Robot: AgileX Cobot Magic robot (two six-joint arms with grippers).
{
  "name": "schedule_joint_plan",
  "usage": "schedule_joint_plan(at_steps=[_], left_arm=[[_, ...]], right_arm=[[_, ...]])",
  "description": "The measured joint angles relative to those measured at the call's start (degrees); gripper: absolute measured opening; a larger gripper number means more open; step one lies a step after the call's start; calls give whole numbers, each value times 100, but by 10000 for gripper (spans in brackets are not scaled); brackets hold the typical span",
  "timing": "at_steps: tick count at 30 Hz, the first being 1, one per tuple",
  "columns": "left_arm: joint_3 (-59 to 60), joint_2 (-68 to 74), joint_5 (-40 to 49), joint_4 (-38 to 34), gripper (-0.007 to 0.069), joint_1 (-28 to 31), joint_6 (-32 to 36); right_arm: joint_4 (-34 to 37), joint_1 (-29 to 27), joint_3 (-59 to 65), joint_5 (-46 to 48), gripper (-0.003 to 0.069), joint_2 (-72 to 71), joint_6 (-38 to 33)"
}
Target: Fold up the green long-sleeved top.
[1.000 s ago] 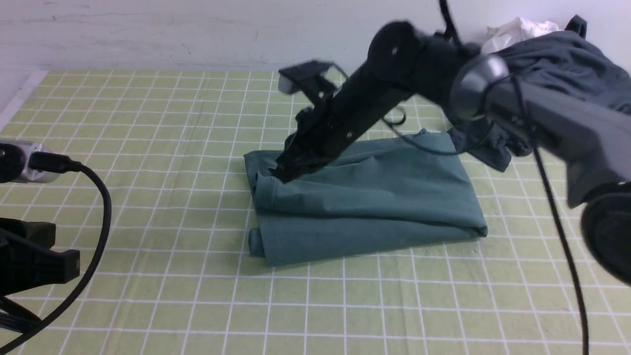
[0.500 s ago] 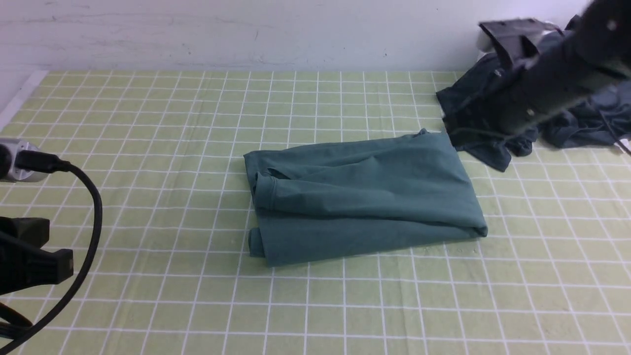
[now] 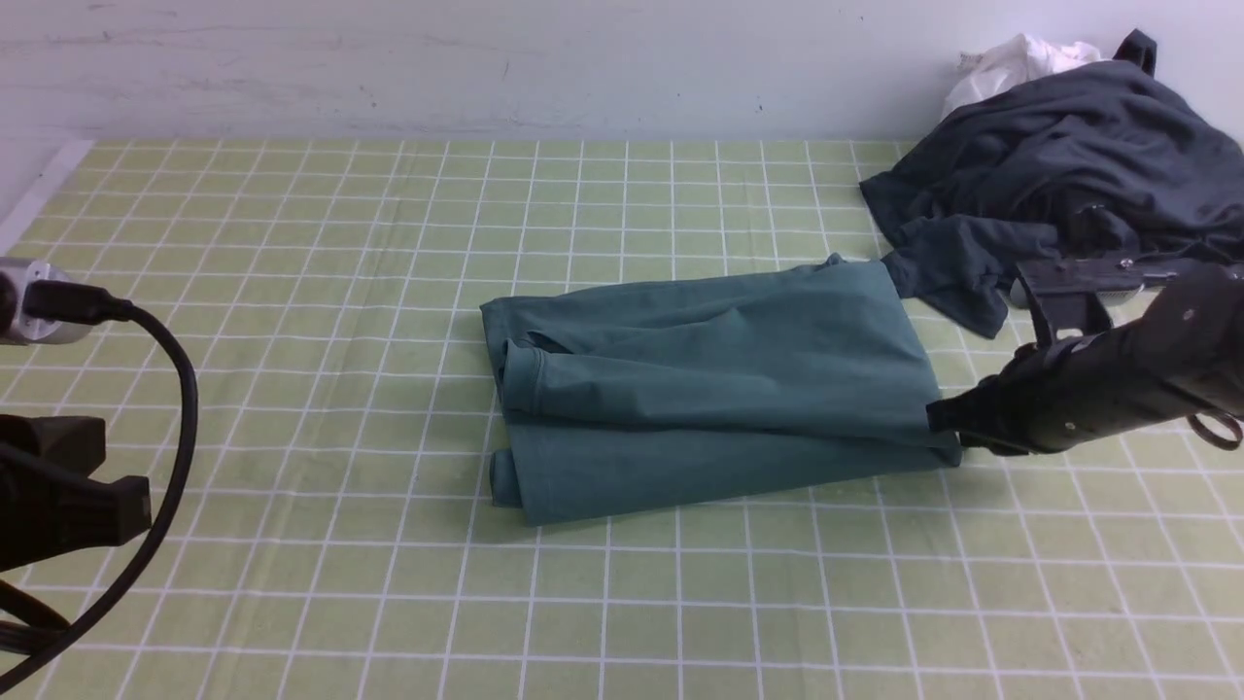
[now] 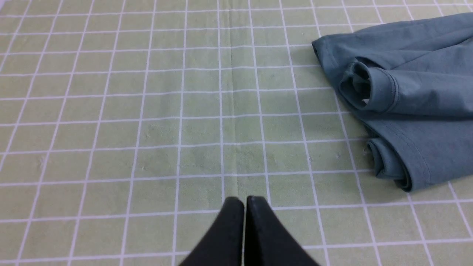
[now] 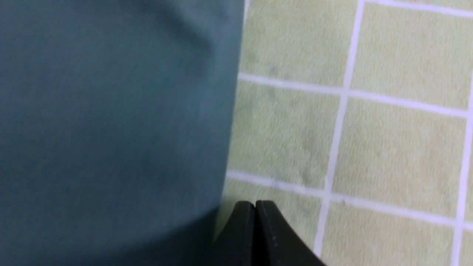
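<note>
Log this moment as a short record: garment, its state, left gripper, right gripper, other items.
garment: green long-sleeved top
garment state: partly folded, in uneven layers on the checked cloth
left gripper: shut, holding nothing, away from the top
right gripper: shut, at the top's right end; contact cannot be told
other items: dark garment heaped at the far right; white cloth beside it, partly hidden
</note>
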Motion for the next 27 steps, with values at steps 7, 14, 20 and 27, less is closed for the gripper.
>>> schedule_joint_plan(at_steps=[7,14,20,27], left_arm=[[0,0,143,-19,-4,0,0],[7,0,154,-19,-4,0,0],[7,0,160,-113,-4,0,0],[7,-7,136,-130,-4,-136,510]], right_arm=[[118,97,-276,392,-10,191,-201],[-56,243,96,1222,-10,-549,-379],[-985,213,247,1348,-10,-1842,-146],[-1737,199,263,1872,-10,-3630,729]])
